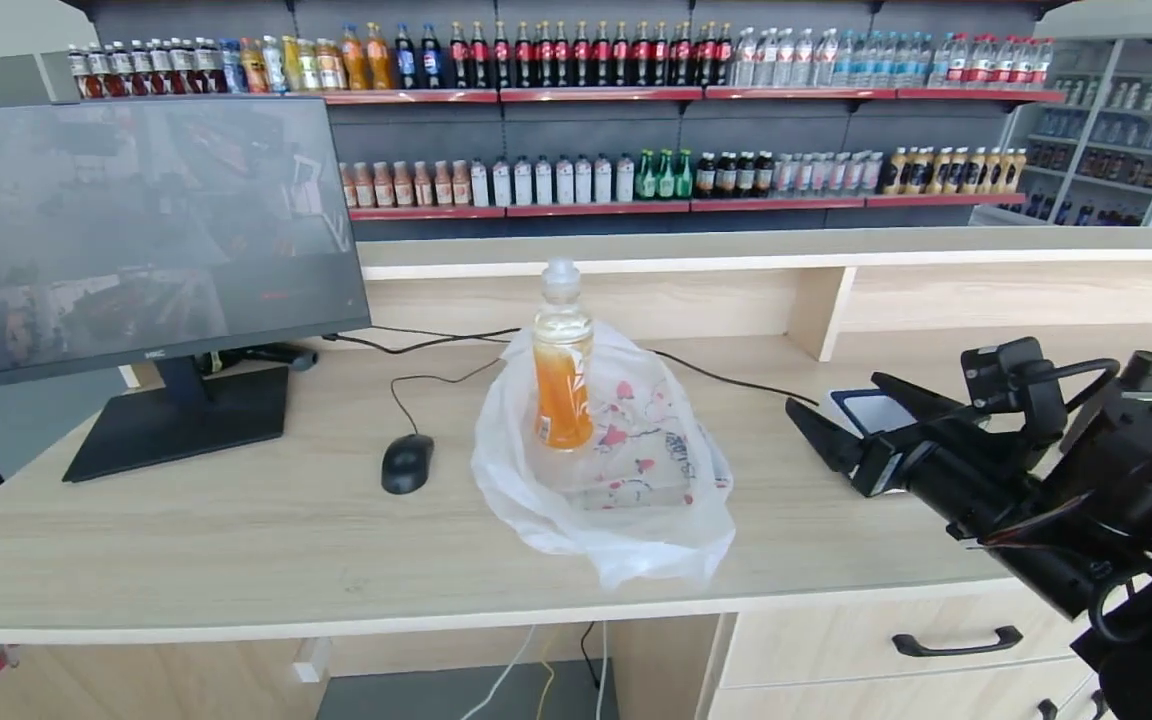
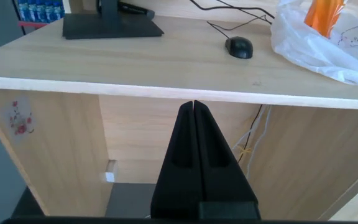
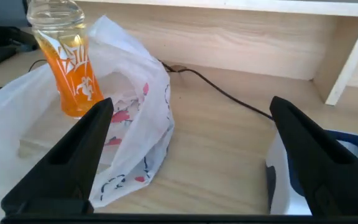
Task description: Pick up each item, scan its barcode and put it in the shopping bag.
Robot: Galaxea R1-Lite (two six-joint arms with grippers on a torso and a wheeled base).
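right claw [image 1: 836, 398], fingers spread wide and holding nothing, hangs low over the right part of the bench [image 1: 236, 540]. the bottle [image 1: 563, 370] lies to the robot's left of this claw and a little farther back, well apart from it, with bare bench between them. its long axis is upright: it stands on its base inside the shopping bag [image 1: 636, 500], whose thin white film, printed with small red figures, slumps open around the bottle's lower part.

the right arm is the nearer of the 2. the left claw [image 2: 194, 107], fingers pressed together on nothing, sits in front of the bench and a little above the level of its top.

the bottle is clear plastic with a pale cap, orange in its lower part and clear above, with white markings on the orange band. it looks rigid and light.

just beside the right claw, on the bench, lies a white object with a dark-blue edge [image 1: 861, 408]; its kind cannot be told.

judgement: the bottle appears already bagged, so any further reach would probably fall to the right claw and go toward what lies beside it.
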